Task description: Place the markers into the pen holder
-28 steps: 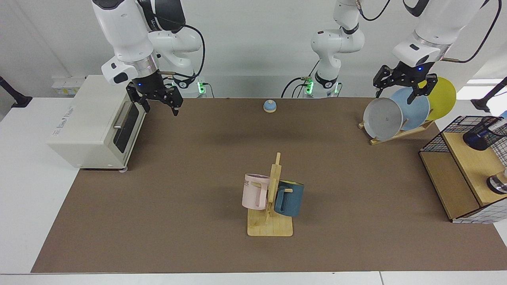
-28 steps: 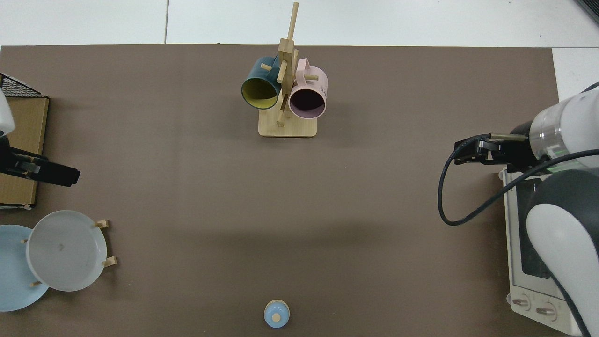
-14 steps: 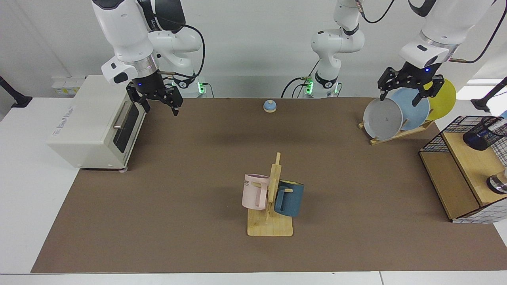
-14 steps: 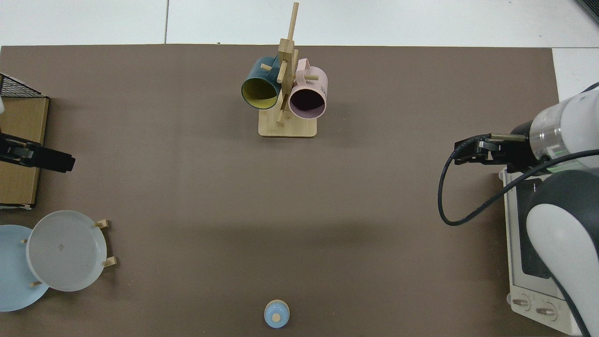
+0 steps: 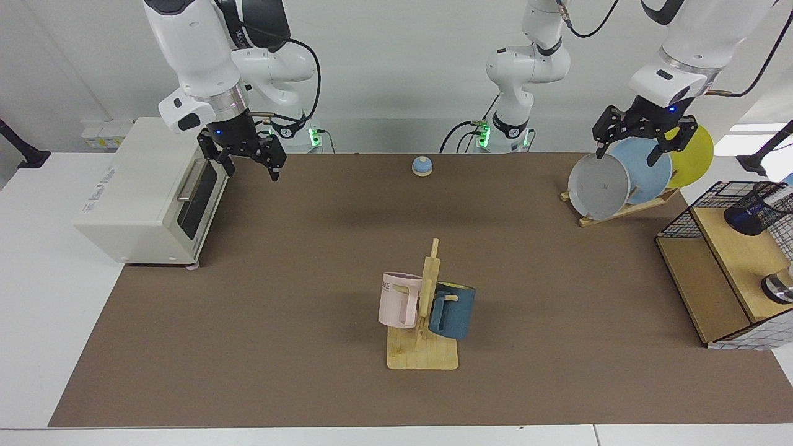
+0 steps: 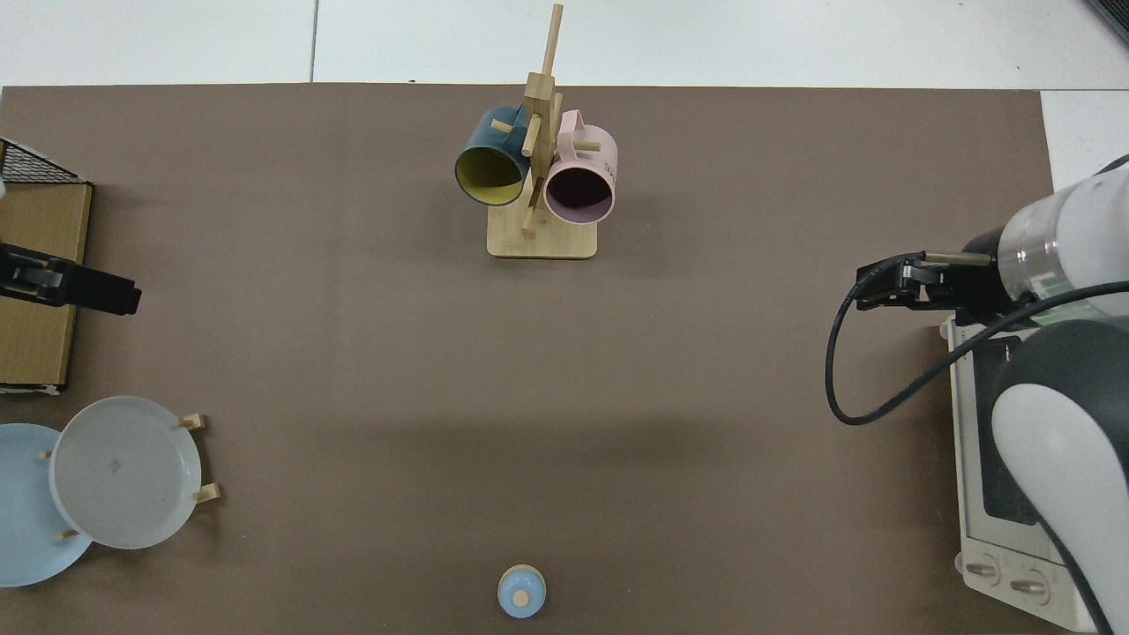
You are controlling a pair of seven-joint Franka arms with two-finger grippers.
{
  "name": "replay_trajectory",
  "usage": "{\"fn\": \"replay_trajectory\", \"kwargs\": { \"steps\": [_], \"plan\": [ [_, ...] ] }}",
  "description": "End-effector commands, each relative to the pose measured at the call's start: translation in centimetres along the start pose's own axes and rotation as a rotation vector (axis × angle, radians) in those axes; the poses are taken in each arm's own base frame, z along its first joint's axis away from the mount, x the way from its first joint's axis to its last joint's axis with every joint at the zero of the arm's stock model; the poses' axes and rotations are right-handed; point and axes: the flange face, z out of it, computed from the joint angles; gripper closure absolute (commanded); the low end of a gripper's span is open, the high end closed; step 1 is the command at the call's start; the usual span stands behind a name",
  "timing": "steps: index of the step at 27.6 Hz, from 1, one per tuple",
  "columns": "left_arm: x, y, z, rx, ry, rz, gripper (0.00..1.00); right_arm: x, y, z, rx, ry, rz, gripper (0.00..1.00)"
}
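Pen holder point(image 5: 757, 216) is sitting on the upper wooden level of the wire basket shelf point(image 5: 694, 214) at the facing view's right edge, tilted, with something white and blue poking from its mouth; you cannot tell from here whether that is the marker. No other marker is showing in either view.

Left gripper point(image 5: 642, 144) is hanging in the air above the plate rack point(image 5: 626, 209), its fingers spread wide and gripping nothing. You are seeing it in front of the grey plate point(image 5: 598, 185), the light blue plate point(image 5: 647, 171) and the yellow plate point(image 5: 692, 153). The pen holder is lying well apart from it, lower and further toward the right edge. In the top view only a dark part of this gripper point(image 6: 69, 285) is showing, over the shelf's wooden board at the left edge.

Right gripper point(image 5: 248, 162) is waiting beside the front of the white toaster oven point(image 5: 145, 192), above the brown mat point(image 5: 297, 279), fingers also spread and empty. In the top view you are finding it point(image 6: 900, 287) at the right, next to the oven.

Mid-table, a wooden mug tree point(image 5: 424, 322) is carrying a pink mug point(image 5: 398, 299) and a dark blue mug point(image 5: 453, 310). A small blue bell point(image 5: 422, 165) is sitting near the mat's far edge. A shiny metal cup point(image 5: 779, 286) is showing at the right edge on the shelf.
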Motion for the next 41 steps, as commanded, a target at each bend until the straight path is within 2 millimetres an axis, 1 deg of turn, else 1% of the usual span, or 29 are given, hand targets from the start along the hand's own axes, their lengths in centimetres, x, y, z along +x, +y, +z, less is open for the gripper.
{"fn": "replay_trajectory", "kwargs": {
  "steps": [1,3,6,8,23,41],
  "plan": [
    [-0.3,0.1,-0.4,-0.005,-0.015,-0.005,0.0,0.0,0.0,-0.3,0.013,-0.001,0.017,0.0],
    [-0.4,0.2,-0.4,-0.006,-0.018,-0.008,0.0,0.0,0.1,-0.4,0.013,0.0,0.018,0.0],
    [-1.3,0.5,0.1,-0.009,-0.032,-0.015,0.0,0.0,0.0,-0.4,0.014,0.001,0.017,0.0],
    [-1.4,0.4,0.1,-0.009,-0.033,-0.028,0.0,0.0,0.0,-0.4,0.013,0.0,0.017,0.0],
    [-1.2,0.6,0.0,-0.008,-0.018,-0.035,0.0,0.0,0.0,-0.4,0.013,0.0,0.017,0.0],
    [-1.3,0.2,-0.1,-0.009,-0.016,-0.034,0.0,0.0,0.1,-0.4,0.013,0.0,0.018,0.0]
  ]
}}
